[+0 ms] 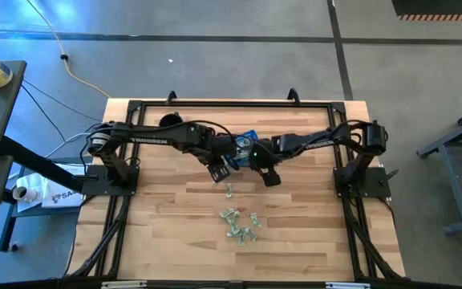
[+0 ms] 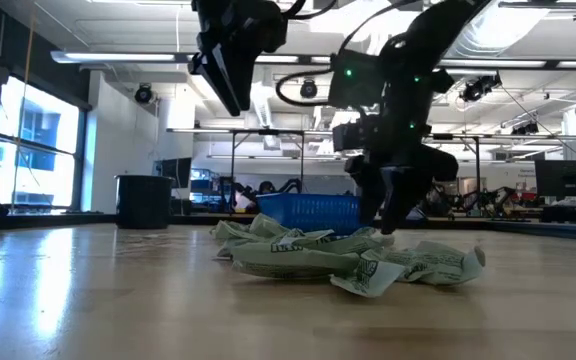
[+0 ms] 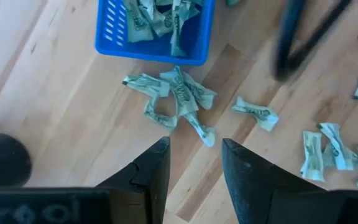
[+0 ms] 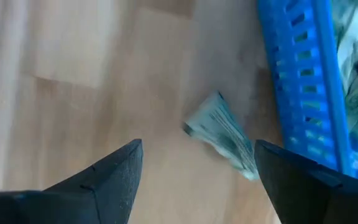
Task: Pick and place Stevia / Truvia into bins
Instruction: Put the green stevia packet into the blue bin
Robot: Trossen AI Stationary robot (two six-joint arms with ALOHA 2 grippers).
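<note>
High view: both arms meet over the far middle of the wooden surface [image 1: 167,233], above the blue basket [image 1: 245,138], which they mostly hide. The left gripper [image 1: 217,172] hangs just on the near side of the basket; the right gripper [image 1: 269,178] hangs beside it, also nearer than the basket. A loose heap of sweetener packets [image 1: 239,223] lies on the surface nearer the front edge, well apart from both grippers, with one single packet [image 1: 229,191] between the heap and the left gripper.

The left wrist view shows its fingers [image 3: 156,167] apart with nothing between them, above packets scattered just beside the basket [image 3: 154,43], which already holds several. In the right wrist view the fingers [image 4: 114,169] stand wide apart and empty, with one packet [image 4: 224,134] lying on the surface between them, close to the basket wall [image 4: 300,81].
</note>
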